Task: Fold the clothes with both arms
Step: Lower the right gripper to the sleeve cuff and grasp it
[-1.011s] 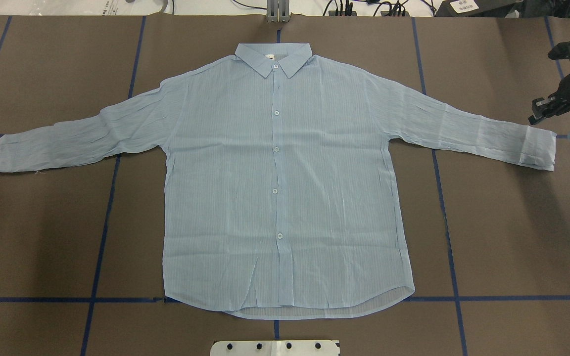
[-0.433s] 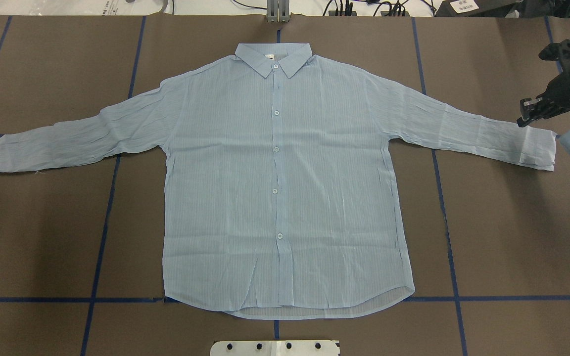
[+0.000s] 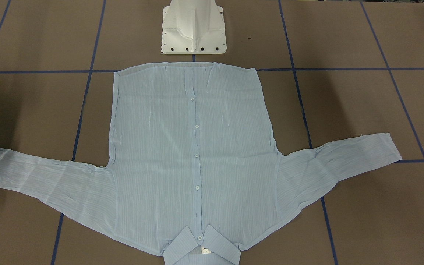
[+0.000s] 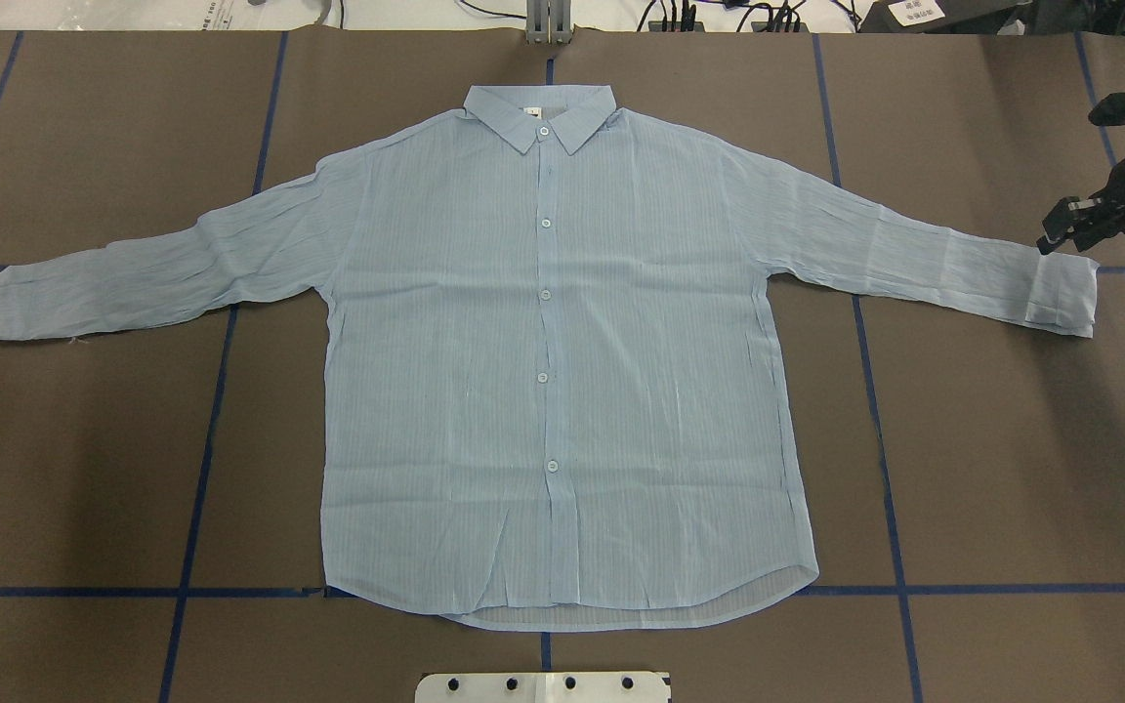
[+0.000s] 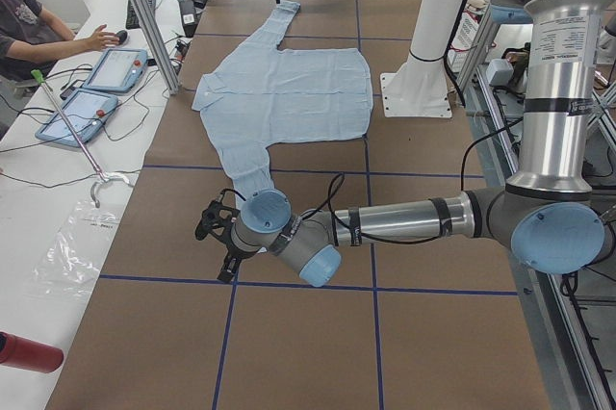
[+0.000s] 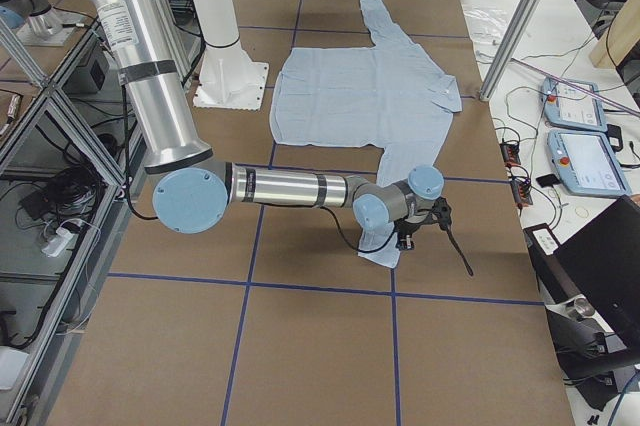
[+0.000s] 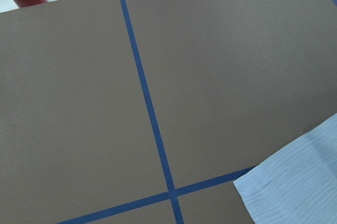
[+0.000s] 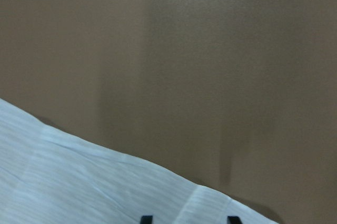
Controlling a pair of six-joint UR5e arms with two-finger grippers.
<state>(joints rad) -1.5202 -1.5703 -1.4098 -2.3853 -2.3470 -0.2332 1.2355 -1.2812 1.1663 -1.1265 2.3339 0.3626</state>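
Note:
The pale-blue striped shirt (image 4: 543, 391) lies flat and buttoned on the brown table, collar (image 4: 540, 112) away from the robot and both sleeves spread wide. My right gripper (image 4: 1062, 227) hovers at the far edge of the right cuff (image 4: 1061, 298). The right wrist view shows its two fingertips (image 8: 146, 219) apart over the cuff's cloth (image 8: 105, 182), so it is open and empty. My left gripper (image 5: 217, 232) shows only in the exterior left view, just beyond the left cuff (image 4: 16, 303), and I cannot tell whether it is open or closed. The left wrist view shows a corner of that cuff (image 7: 295, 192).
The white pedestal base (image 3: 193, 33) stands just behind the shirt's hem. Blue tape lines (image 4: 201, 469) cross the table. A red bottle (image 5: 29, 352) lies past the left end. A person (image 5: 38, 30) sits at a side bench with tablets (image 5: 101, 83).
The right gripper moved in towards the right cuff, then drew back a little outward and nearer the cuff's edge. The shirt has not shifted.

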